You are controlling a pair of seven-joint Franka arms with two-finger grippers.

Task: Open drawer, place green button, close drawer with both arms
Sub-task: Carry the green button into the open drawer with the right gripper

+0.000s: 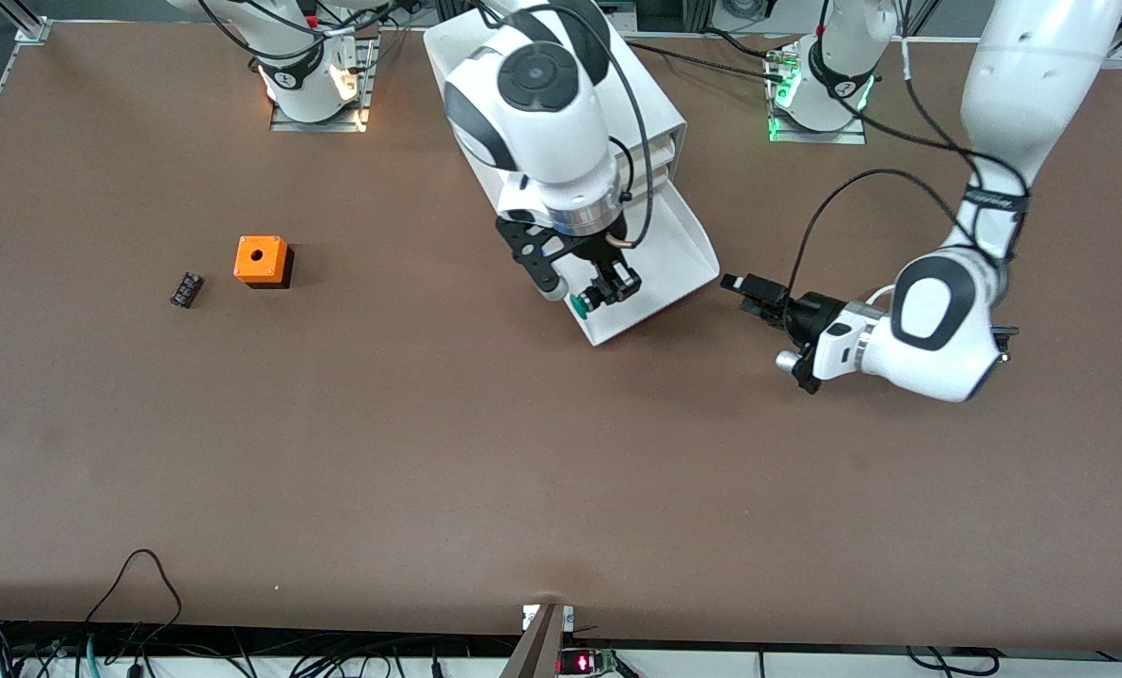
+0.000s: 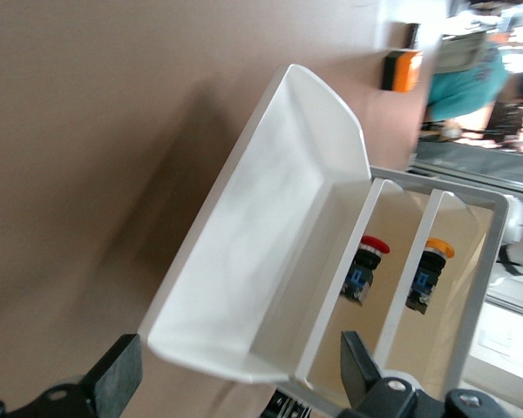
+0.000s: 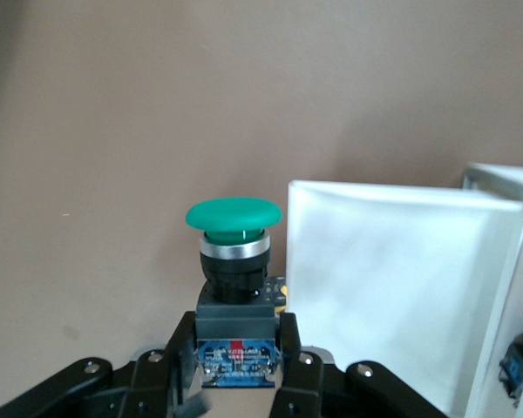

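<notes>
The white drawer (image 1: 679, 250) stands pulled out of the white cabinet (image 1: 660, 118), and its tray (image 2: 270, 218) holds nothing. My right gripper (image 1: 608, 285) hangs over the drawer's front corner, shut on the black body of the green-capped button (image 1: 581, 303). In the right wrist view the button (image 3: 234, 218) stands upright in the gripper (image 3: 238, 348), just beside the drawer's wall (image 3: 392, 287). My left gripper (image 1: 745, 292) is low beside the drawer's front lip, toward the left arm's end. It is open, and its fingers (image 2: 113, 383) are spread wide with nothing between them.
An orange cube with a hole (image 1: 263, 261) and a small black ribbed part (image 1: 186, 289) lie toward the right arm's end of the table. Upper cabinet compartments hold a red-capped button (image 2: 370, 252) and a yellow-capped one (image 2: 436, 257).
</notes>
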